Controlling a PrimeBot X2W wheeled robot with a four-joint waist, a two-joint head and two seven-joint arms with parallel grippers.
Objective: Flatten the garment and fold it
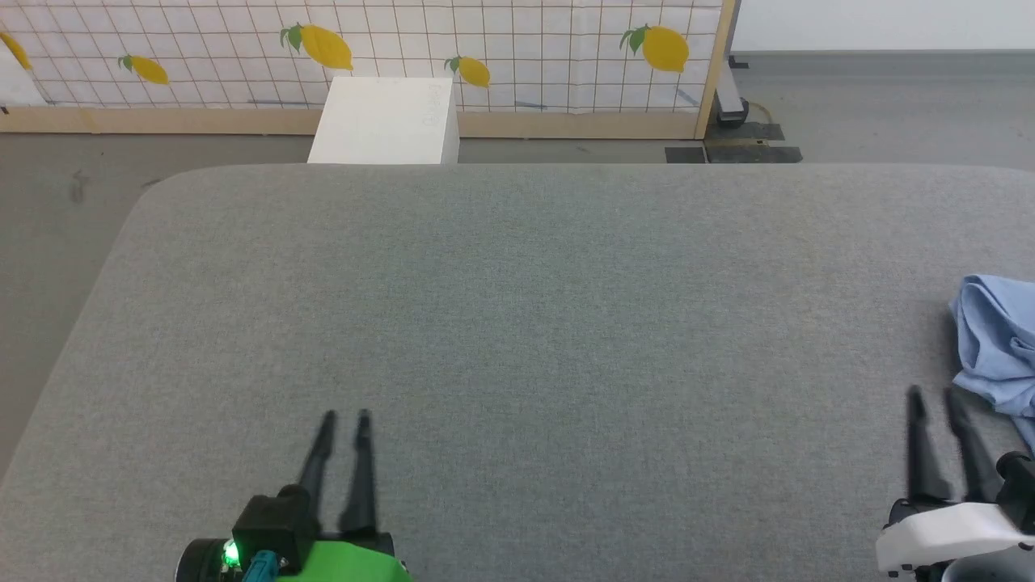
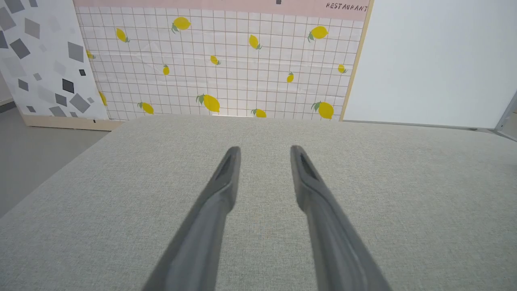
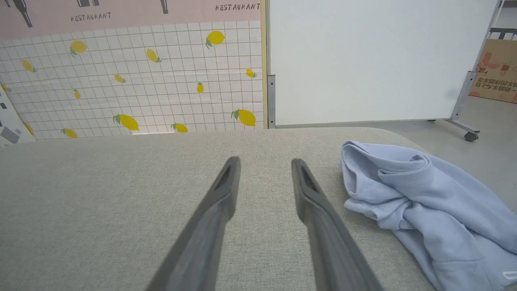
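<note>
Looking down from the head view, we record a grey fabric-covered table (image 1: 517, 283). The left gripper (image 1: 346, 419) sits at the near left over bare cloth, its two dark fingers a narrow gap apart and holding nothing. The right gripper (image 1: 934, 396) sits at the near right, likewise parted and empty. A crumpled light blue T-shirt (image 1: 999, 347) lies at the table's right edge and is cut off by the frame. It is just right of the right gripper and slightly farther away. Beyond the far edge stand a white box (image 1: 388, 121) and a lemon-patterned panel (image 1: 517, 56).

From the left wrist view, the left gripper (image 2: 265, 151) has its fingers moderately spread, with table fabric visible between them and nothing gripped. The lemon-patterned panel and a plain white board (image 2: 428, 60) stand behind the table.

From the right wrist view, the right gripper (image 3: 265, 161) is open to a similar width and empty. The T-shirt (image 3: 424, 202) lies bunched in folds just to its right, near the table's right edge. A strip of bare fabric separates it from the nearer finger, so we see no contact. A cardboard box (image 3: 494, 72) stands at the far right on the floor.
</note>
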